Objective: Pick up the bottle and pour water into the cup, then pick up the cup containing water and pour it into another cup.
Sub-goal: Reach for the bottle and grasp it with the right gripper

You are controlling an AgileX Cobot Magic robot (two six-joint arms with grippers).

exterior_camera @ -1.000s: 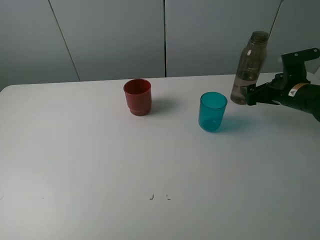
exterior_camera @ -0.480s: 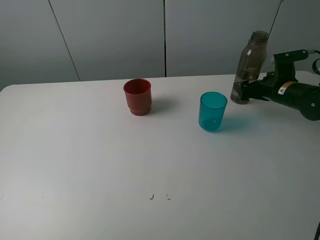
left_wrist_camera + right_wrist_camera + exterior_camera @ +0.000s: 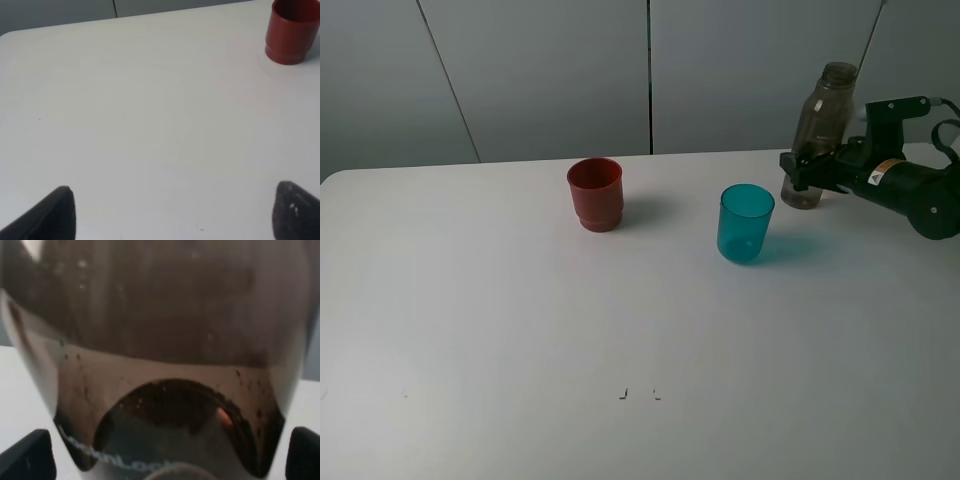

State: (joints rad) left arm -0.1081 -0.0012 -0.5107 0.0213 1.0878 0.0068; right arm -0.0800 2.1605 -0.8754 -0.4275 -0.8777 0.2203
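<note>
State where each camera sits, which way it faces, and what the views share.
Exterior high: mounted high, facing down across the table; shows the right hand at the bottle.
Left wrist: behind the left hand, facing the red cup.
Right wrist: behind the right hand, tight against the bottle, tips flanking it.
Shared: red cup, exterior and left wrist.

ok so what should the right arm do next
Probably shut the right gripper on the bottle. Its jaws stand open on either side of the bottle's lower body, the right wrist view shows the bottle filling the gap between them, and it stands on the table, not yet lifted.
</note>
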